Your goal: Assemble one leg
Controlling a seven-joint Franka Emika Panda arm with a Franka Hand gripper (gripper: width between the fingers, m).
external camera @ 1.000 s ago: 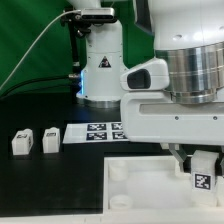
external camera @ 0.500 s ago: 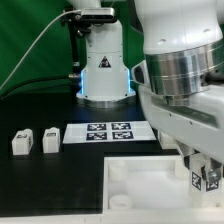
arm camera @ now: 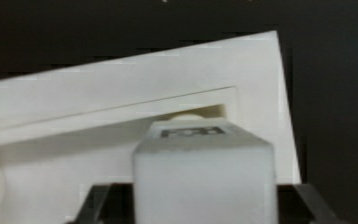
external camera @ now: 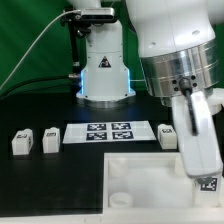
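My gripper [external camera: 207, 178] is at the exterior view's right, over the near right part of the white panel [external camera: 140, 172]. It is shut on a leg [external camera: 208, 184], whose tagged end shows below the fingers. In the wrist view the leg [arm camera: 204, 170] stands between the dark fingers [arm camera: 108, 204] above the panel [arm camera: 105, 110], close to its corner. Two more legs [external camera: 21, 142] [external camera: 51, 140] lie on the black table at the exterior view's left. A further leg [external camera: 168, 134] lies right of the marker board.
The marker board [external camera: 108, 131] lies flat behind the panel. The arm's white base [external camera: 103, 70] stands at the back centre. A cable runs at the back left. A round socket [external camera: 117, 170] shows at the panel's far left corner.
The wrist has swung and tilted, keeping the held leg in about the same place over the panel. The leg beside the marker board has come into view.
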